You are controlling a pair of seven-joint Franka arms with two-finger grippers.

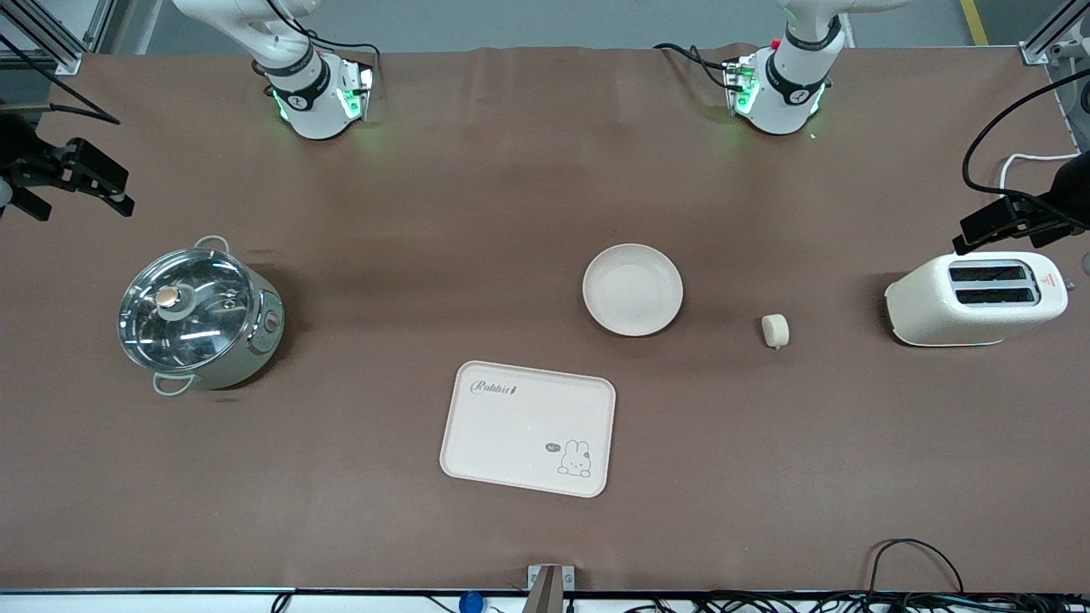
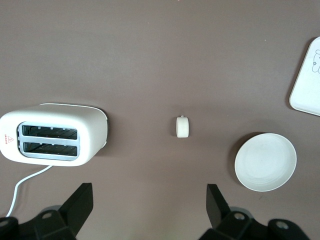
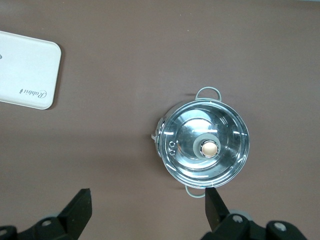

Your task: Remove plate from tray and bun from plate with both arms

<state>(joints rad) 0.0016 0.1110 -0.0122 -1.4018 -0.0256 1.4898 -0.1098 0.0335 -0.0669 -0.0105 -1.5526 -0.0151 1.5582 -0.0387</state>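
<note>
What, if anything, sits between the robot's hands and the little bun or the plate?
Nothing visible does. The bun lies alone on the bare table between the plate and the toaster. The plate is already off the tray. The left gripper and right gripper wait open at the table's ends.

The brown table carries five things — pot, tray, plate, bun, toaster.

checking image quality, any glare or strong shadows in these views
Front view: glare streaks on the pot lid; a soft shadow beside the toaster. Right wrist view: bright reflections cover the lid. Left wrist view: even light, thin shadows by the bun and plate.
</note>
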